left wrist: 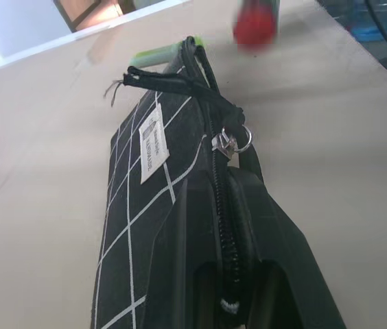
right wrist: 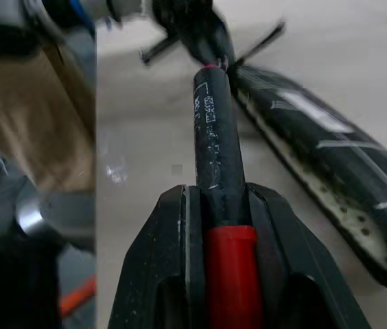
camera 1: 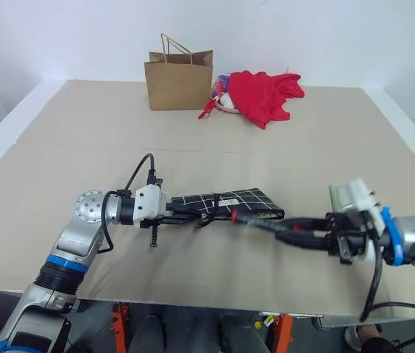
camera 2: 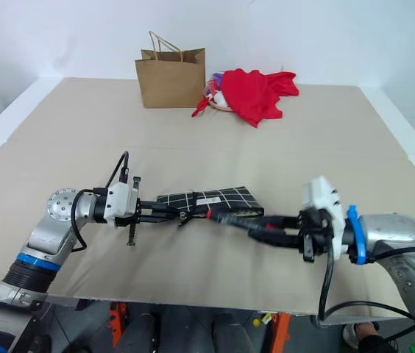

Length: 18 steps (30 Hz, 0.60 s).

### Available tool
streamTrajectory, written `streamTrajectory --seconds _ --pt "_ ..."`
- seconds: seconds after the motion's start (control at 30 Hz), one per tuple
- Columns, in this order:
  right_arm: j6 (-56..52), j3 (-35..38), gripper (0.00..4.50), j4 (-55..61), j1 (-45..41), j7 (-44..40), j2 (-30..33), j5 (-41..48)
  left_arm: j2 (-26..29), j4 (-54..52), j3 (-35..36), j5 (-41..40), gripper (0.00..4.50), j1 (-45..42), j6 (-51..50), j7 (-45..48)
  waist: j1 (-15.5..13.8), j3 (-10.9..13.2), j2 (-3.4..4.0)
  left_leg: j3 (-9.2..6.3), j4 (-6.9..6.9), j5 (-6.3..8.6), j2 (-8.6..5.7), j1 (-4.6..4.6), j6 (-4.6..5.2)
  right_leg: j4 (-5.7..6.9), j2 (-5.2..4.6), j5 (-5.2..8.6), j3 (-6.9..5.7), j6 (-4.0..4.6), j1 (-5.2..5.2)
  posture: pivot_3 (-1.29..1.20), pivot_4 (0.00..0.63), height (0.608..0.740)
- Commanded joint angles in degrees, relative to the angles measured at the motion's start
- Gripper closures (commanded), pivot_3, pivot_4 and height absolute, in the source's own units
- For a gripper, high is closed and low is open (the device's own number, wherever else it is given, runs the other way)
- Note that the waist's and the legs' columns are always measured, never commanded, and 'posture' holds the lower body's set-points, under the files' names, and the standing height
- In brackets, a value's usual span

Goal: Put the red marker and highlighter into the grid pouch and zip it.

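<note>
One red marker point(right wrist: 217, 154) is squeezed between the two black fingers of the right gripper point(camera 1: 304, 234). It has a black body with red at both ends. It sticks out toward the grid pouch point(camera 1: 226, 201), and its far red tip is right by the pouch's near edge, close to the zipper.

The grid pouch is black with white lines and a small white label. It sits in the middle of the table point(camera 1: 60, 147), and its zipper side faces the front. The left gripper point(camera 1: 182, 209) is shut tight on the pouch's end by the zipper. The green highlighter point(left wrist: 154, 55) lies on the table beyond the pouch's far end, not inside it.

Far back on the table stand a brown paper bag point(camera 1: 179, 79) and a red cloth point(camera 1: 266, 92) beside it.
</note>
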<state>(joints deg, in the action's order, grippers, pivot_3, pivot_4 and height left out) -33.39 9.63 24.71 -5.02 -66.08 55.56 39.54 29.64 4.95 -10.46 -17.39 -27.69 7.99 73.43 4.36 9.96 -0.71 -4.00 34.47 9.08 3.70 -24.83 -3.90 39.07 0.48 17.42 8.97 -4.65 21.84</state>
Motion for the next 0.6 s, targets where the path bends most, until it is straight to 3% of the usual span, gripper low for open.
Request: streamTrajectory --seconds 0.03,0.6 --pt "1.6 -1.7 3.90 -2.3 -2.8 0.3 1.2 -3.9 0.0 -3.0 0.7 -1.7 4.50 -0.2 -1.1 0.1 0.0 0.0 -0.02 0.00 0.00 -0.04 0.00 0.02 -0.05 0.00 0.00 -0.06 0.00 0.00 0.00 0.00 0.150 0.740" --pt "4.7 4.3 3.90 -4.6 -1.1 -7.2 1.0 -0.1 0.6 -2.2 0.5 -0.4 4.50 0.5 -0.3 0.4 -0.1 0.0 -0.05 -0.01 -0.04 -0.08 0.00 0.00 -0.10 0.00 0.01 -0.04 0.00 -0.03 0.00 0.00 0.150 0.740"
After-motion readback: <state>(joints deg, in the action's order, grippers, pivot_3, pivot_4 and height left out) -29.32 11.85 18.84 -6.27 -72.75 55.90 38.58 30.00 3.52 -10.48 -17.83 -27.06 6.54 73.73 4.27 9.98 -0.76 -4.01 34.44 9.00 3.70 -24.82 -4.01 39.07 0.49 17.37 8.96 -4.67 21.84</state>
